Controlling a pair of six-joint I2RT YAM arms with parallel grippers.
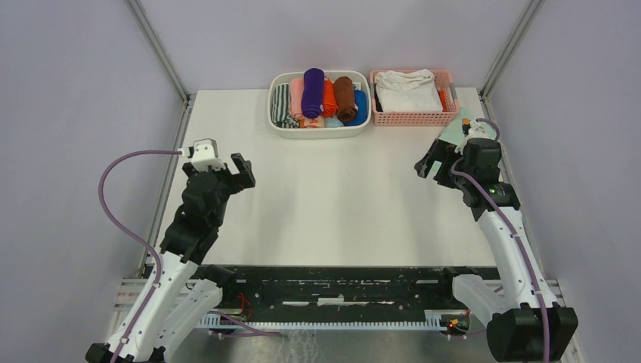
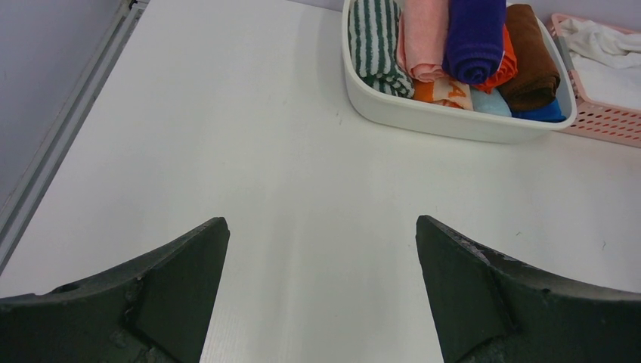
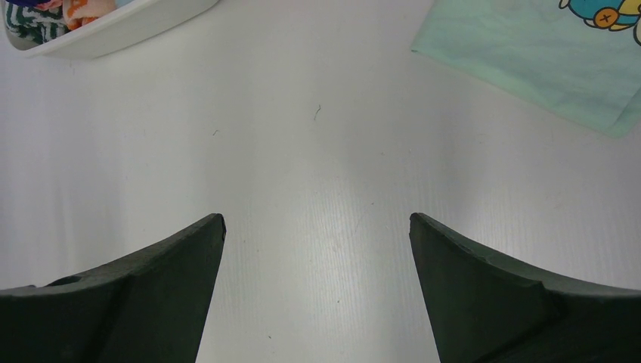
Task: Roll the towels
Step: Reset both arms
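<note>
The salmon-pink towel [image 1: 297, 97] and the deep purple towel [image 1: 313, 92] lie rolled side by side in a white bin [image 1: 317, 130] at the back of the table. The left wrist view shows the pink towel [image 2: 423, 38] and the purple towel [image 2: 475, 38] far ahead in the bin [image 2: 446, 121]. My left gripper [image 1: 230, 172] [image 2: 321, 223] hovers open over bare table at the left, nothing between its fingers. At the right my right gripper [image 1: 438, 157] [image 3: 317, 219] is open too and holds nothing.
The bin also holds green-striped, orange, brown and blue rolls. A pink basket [image 1: 414, 117] with a white folded cloth [image 1: 407, 89] stands beside it. A mint-green cartoon-print cloth [image 3: 529, 60] lies flat on the table just beyond the right gripper. Metal rails edge the table.
</note>
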